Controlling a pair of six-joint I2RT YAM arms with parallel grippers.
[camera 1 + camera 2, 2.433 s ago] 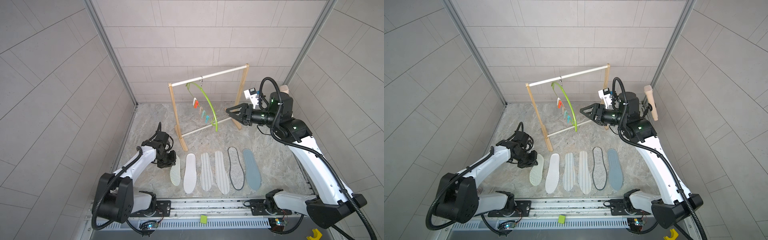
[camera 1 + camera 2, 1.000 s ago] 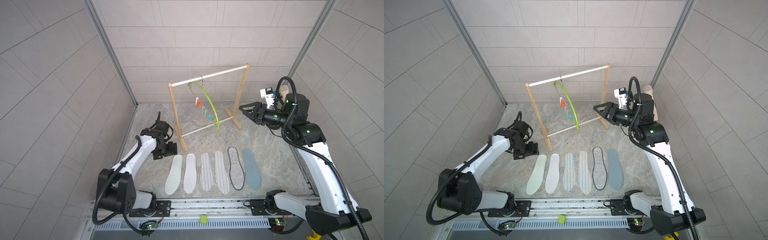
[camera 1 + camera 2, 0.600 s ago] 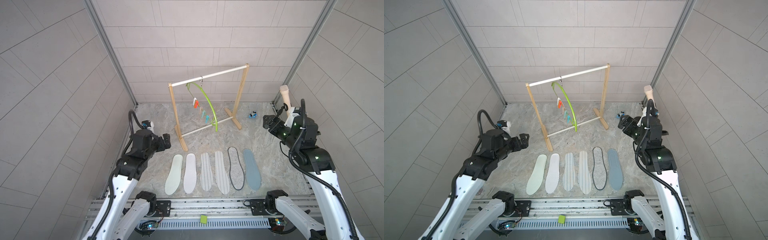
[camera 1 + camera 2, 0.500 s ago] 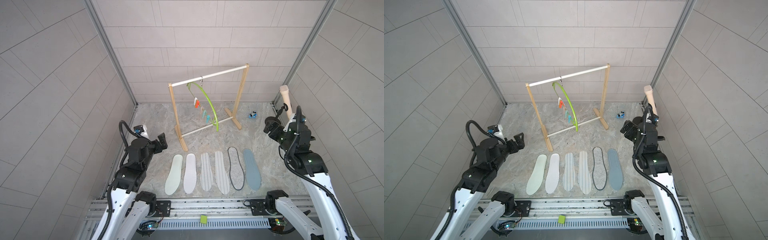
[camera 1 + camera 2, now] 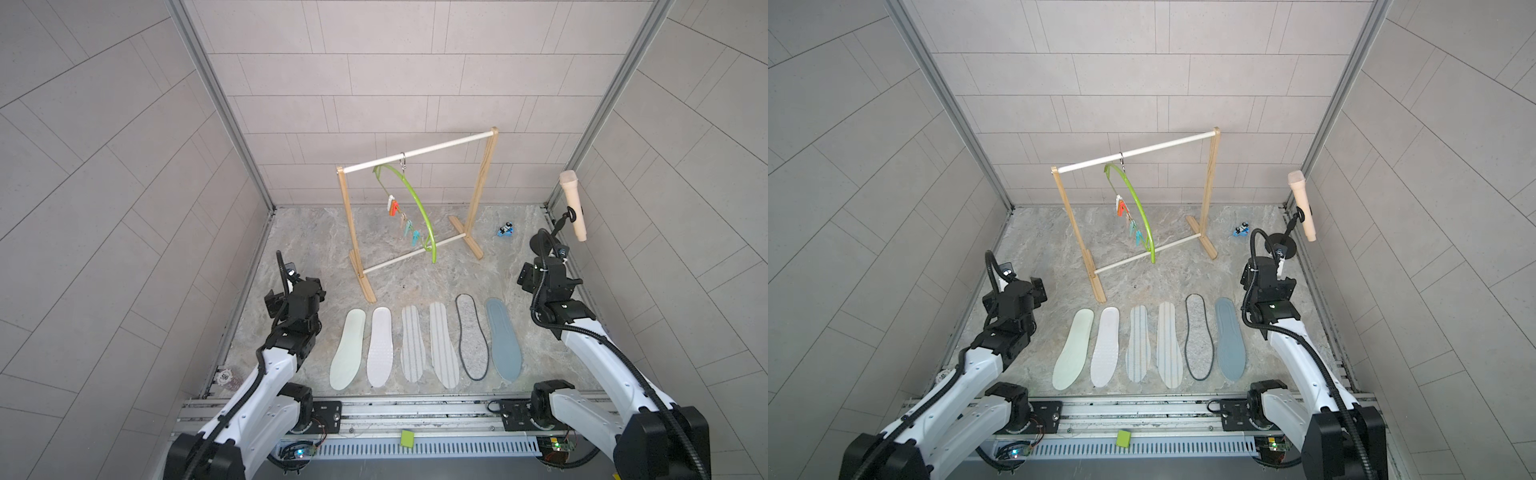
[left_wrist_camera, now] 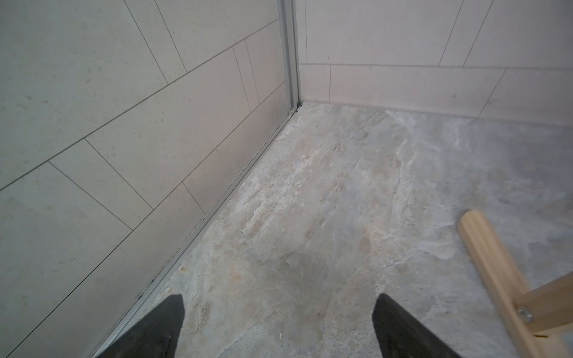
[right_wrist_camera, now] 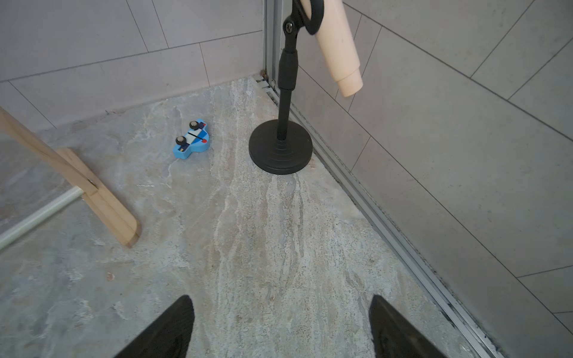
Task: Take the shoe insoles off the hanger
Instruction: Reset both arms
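Six insoles (image 5: 444, 345) lie flat, side by side on the stone floor (image 5: 415, 282), in front of the wooden rack (image 5: 482, 183). The green hanger (image 5: 417, 208) hangs from the rack's top rod, its clothespins (image 5: 405, 224) empty, so the task doesn't look finished. The left gripper (image 6: 279, 307) and right gripper (image 7: 280, 307) sit spread wide, holding nothing, flanking the row as if parked.

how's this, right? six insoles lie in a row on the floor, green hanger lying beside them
No: the green hanger hangs from the rack's top rod, as both top views show. The six insoles do lie in a row on the floor.
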